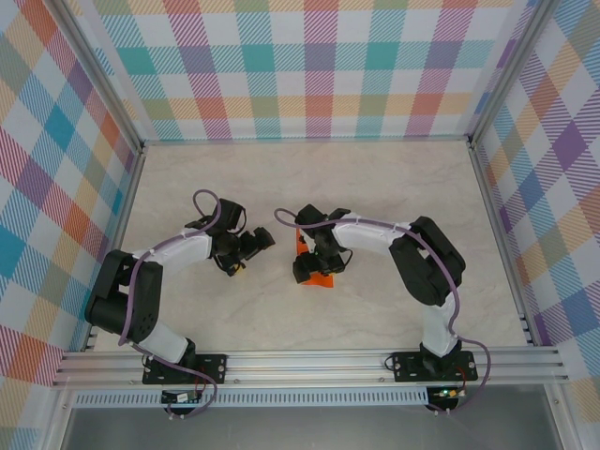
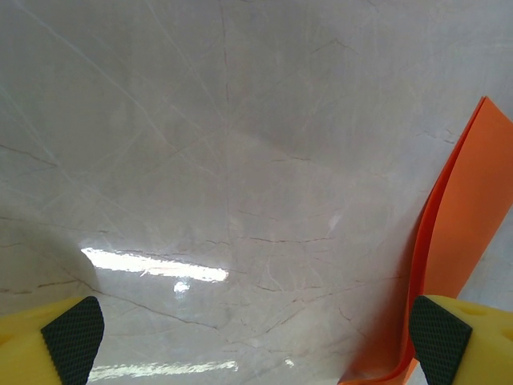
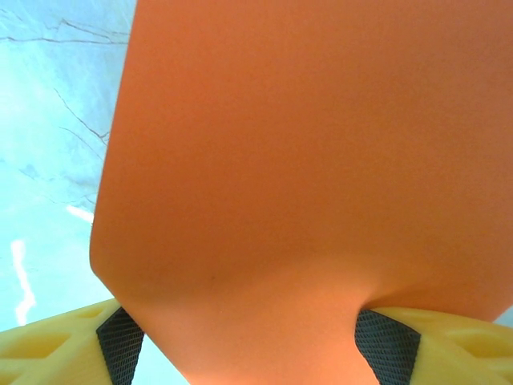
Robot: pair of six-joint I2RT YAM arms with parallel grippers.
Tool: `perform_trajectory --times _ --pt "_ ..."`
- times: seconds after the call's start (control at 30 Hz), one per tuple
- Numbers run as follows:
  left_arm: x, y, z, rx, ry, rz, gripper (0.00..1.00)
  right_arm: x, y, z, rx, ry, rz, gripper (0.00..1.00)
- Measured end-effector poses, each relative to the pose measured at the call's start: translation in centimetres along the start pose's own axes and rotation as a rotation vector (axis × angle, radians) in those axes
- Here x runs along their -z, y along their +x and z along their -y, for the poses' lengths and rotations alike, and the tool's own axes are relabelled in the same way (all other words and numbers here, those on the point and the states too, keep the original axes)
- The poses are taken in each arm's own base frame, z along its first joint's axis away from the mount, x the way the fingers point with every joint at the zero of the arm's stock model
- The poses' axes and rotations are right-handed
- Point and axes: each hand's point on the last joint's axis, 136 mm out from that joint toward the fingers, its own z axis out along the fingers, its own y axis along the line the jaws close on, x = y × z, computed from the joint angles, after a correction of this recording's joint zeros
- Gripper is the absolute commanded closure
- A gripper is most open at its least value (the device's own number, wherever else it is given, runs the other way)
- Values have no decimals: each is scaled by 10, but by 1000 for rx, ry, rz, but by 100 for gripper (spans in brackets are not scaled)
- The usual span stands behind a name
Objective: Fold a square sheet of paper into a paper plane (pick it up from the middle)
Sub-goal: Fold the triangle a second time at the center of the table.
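Closest to our right wrist lens, the square sheet of paper (image 3: 321,160) bows toward us. Its lower part narrows where it passes between two black ribbed pads (image 3: 120,346) set on yellow fingers (image 3: 48,345). We read the right jaws as clamped on the sheet across its width, one pad against each side. The paper hides the contact itself, so the grip is probable rather than certain. Pale marbled desk (image 3: 56,120) shows to the left of the sheet.

From above, the right arm (image 1: 375,230) reaches leftward to the middle of the desk. The sheet shows under its wrist as an orange patch, and we cannot tell whether its near edge touches the surface. The left arm (image 1: 173,251) stretches rightward, and its jaws are near the sheet but apart from it.

On the left wrist camera, the left jaws stand wide apart, with bare desk between them. The sheet rises on edge just beside the right-hand pad (image 2: 439,335) and curls at its foot.
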Motion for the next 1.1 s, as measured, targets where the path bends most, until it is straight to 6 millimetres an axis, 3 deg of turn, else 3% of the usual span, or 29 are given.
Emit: perform_trajectory --times 0.43,0.53,0.77,0.97,1.1 --pt "-1 2 3 -2 18 -9 2 0 0 3 -18 -16 -7 30" --pt "-3 3 8 -13 60 -17 14 0 -1 4 -22 -19 -8 31" --pt "-11 24 35 -68 222 -80 52 4 -1 4 -56 -159 -3 35" --pt "-24 55 66 -144 324 -163 76 9 -1 2 -72 -300 -1 34" --pt "-41 73 72 -157 331 -215 86 12 -2 1 -69 -346 8 34"
